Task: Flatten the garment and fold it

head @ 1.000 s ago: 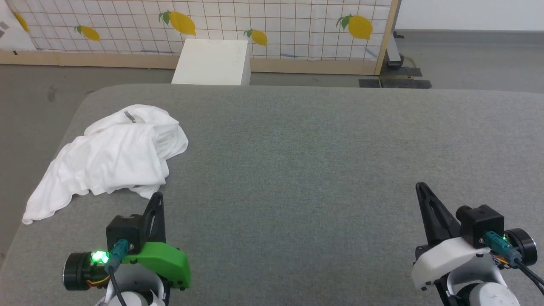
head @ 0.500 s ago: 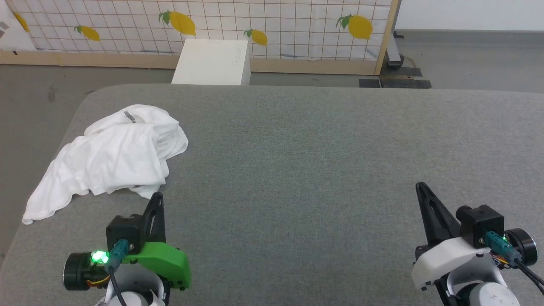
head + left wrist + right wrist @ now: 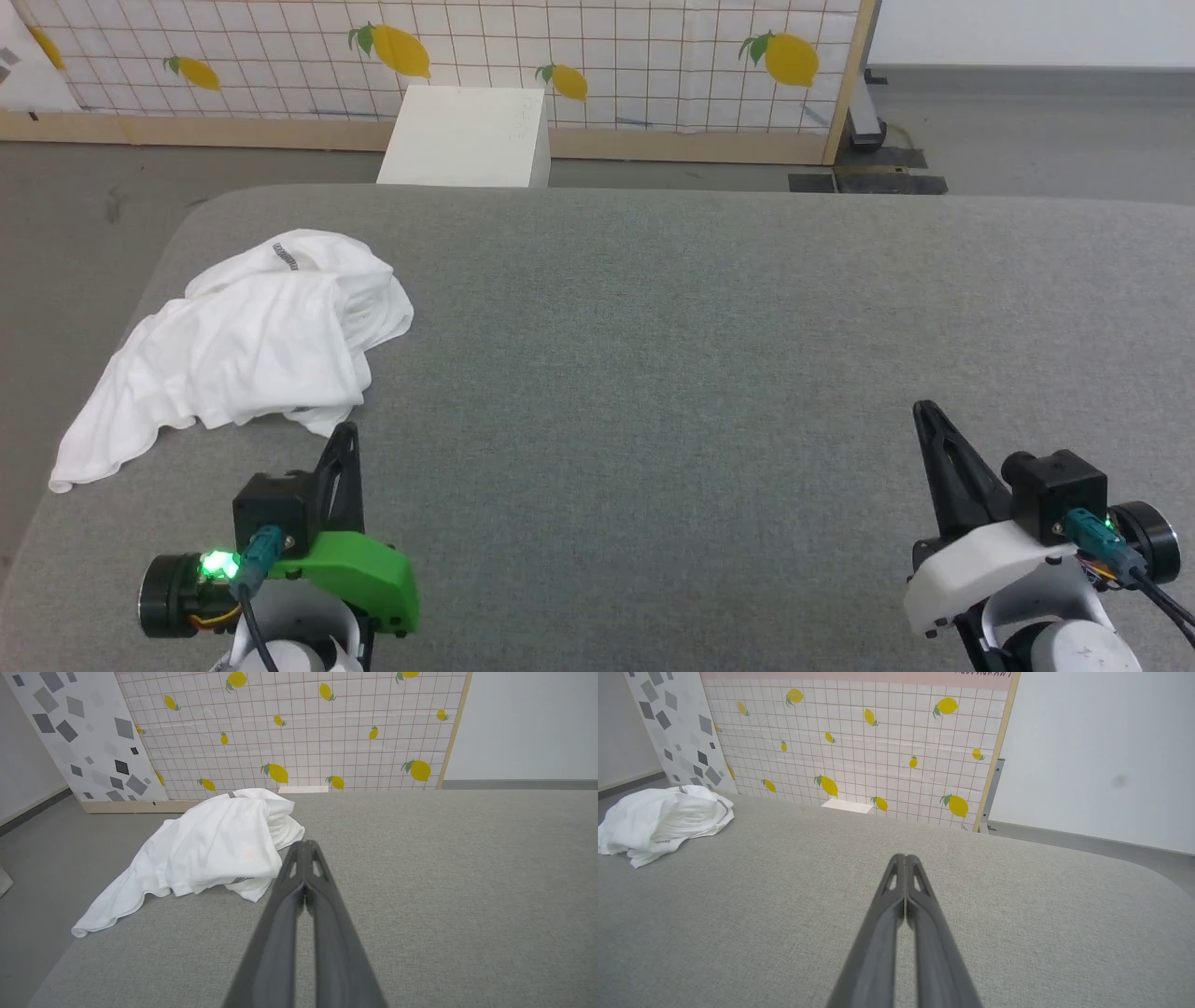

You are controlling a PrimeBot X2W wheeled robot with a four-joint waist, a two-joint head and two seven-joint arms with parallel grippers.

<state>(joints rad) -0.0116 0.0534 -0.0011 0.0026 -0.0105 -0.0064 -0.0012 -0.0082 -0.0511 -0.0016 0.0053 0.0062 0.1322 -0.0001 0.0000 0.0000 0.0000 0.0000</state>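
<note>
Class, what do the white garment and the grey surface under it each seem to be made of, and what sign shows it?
The garment: soft, thin, matt white fabric, perhaps cotton knit; it slumps in loose creased folds. The grey surface: looks like matt woven upholstery cloth, maybe padded; fine speckled weave, rounded corner.

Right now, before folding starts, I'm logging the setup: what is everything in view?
garment: one, white, crumpled near the table's left edge
table: one, grey fabric top, before the robot
box: one, white, on the floor behind the table
lemon-print screen: one, white with yellow lemons, beyond the box
patterned panel: one, white with grey shapes, left of the screen
left gripper: one, green housing, dark fingers shut, near the garment
right gripper: one, white housing, dark fingers shut, over bare table
</note>
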